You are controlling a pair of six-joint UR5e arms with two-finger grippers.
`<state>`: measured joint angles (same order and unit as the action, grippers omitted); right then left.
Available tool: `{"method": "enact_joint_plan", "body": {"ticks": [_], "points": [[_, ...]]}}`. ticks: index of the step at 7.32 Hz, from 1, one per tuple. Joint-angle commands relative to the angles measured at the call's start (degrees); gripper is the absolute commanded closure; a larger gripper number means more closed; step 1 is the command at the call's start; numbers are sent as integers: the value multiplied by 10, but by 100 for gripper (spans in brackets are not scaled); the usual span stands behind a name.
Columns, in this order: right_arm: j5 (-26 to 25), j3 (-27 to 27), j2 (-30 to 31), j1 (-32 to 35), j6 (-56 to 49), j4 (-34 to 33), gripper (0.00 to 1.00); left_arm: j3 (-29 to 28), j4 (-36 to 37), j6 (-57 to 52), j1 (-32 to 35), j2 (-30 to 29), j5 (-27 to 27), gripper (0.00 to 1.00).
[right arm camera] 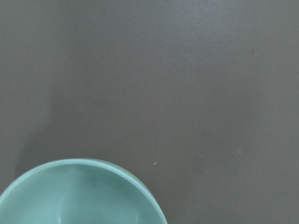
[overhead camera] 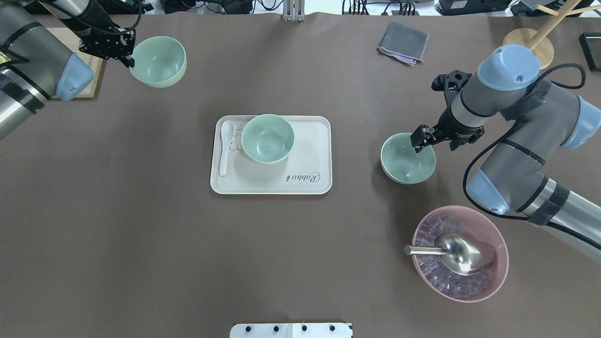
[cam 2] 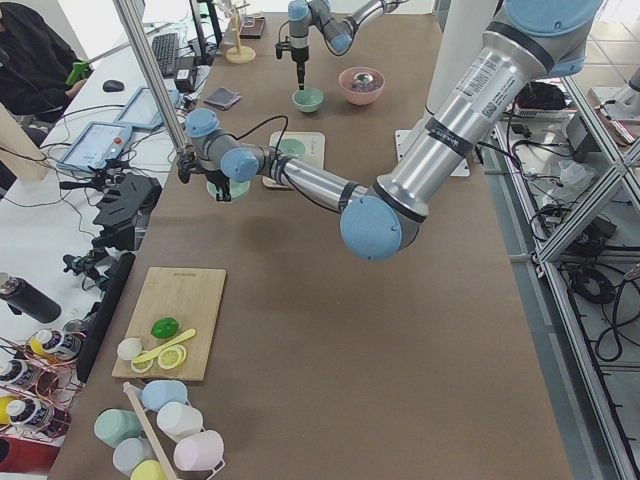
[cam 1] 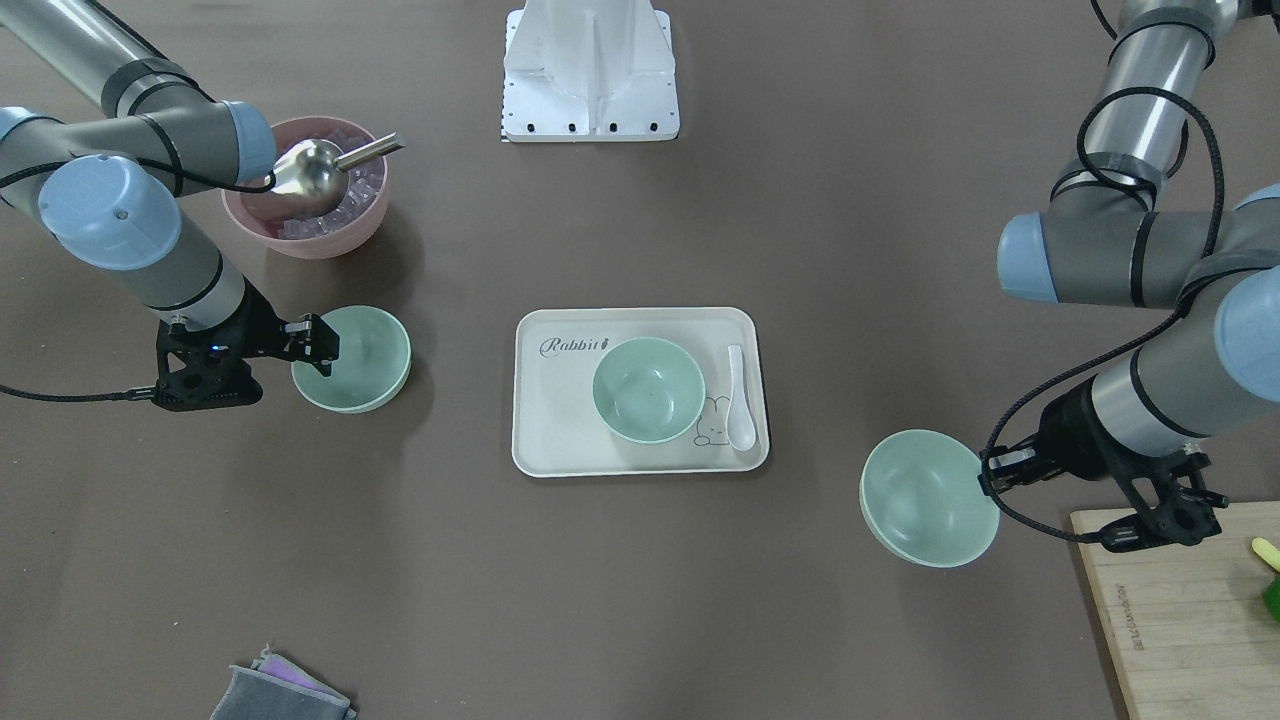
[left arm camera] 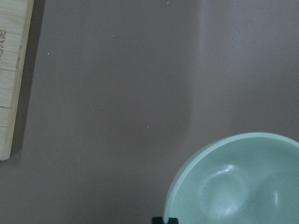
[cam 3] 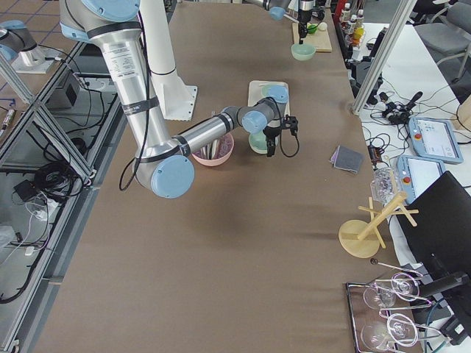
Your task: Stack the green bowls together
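Three pale mint-green bowls show. One green bowl [overhead camera: 267,138] sits on the white tray [overhead camera: 310,180] at mid-table; it also shows in the front-facing view [cam 1: 648,388]. My left gripper [overhead camera: 127,54] is shut on the rim of a second green bowl [overhead camera: 159,62] and holds it above the table near the cutting board; the left wrist view shows that bowl [left arm camera: 238,182] over its shadow. My right gripper [overhead camera: 421,142] is open and starting to close on the rim of the third green bowl [overhead camera: 406,159], which is slightly tilted, right of the tray.
A larger pink bowl [overhead camera: 493,277] with ice cubes and a metal scoop [overhead camera: 458,251] stands near my right arm. A white spoon [overhead camera: 225,145] lies on the tray. A wooden cutting board [cam 1: 1180,610], a grey cloth [overhead camera: 403,42] and a wooden stand [overhead camera: 526,44] lie at the edges.
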<state>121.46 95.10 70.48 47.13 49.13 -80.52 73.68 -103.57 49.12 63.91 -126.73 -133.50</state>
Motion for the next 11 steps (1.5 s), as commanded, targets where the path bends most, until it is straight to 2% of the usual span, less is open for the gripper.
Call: {"method": "enact_joint_plan", "body": {"ticks": [1,2,4,5,8,10,11], "points": [[-2,2,4,-8,6,0,33,0,4,-1,0,-2,0,100],[1,3,4,-8,6,0,47,0,4,-1,0,-2,0,100],[1,9,8,-8,6,0,88,-1,4,-2,0,-2,0,100],[0,8,8,-8,5,0,100,-1,4,-1,0,-2,1,100],[5,8,5,-9,5,0,100,1,3,-1,-1,-3,0,100],[38,11,-8,8,6,-1,100,4,4,-1,-1,-3,0,100],[71,11,-16,29,7,-1,100,4,5,4,-1,-6,0,100]]}}
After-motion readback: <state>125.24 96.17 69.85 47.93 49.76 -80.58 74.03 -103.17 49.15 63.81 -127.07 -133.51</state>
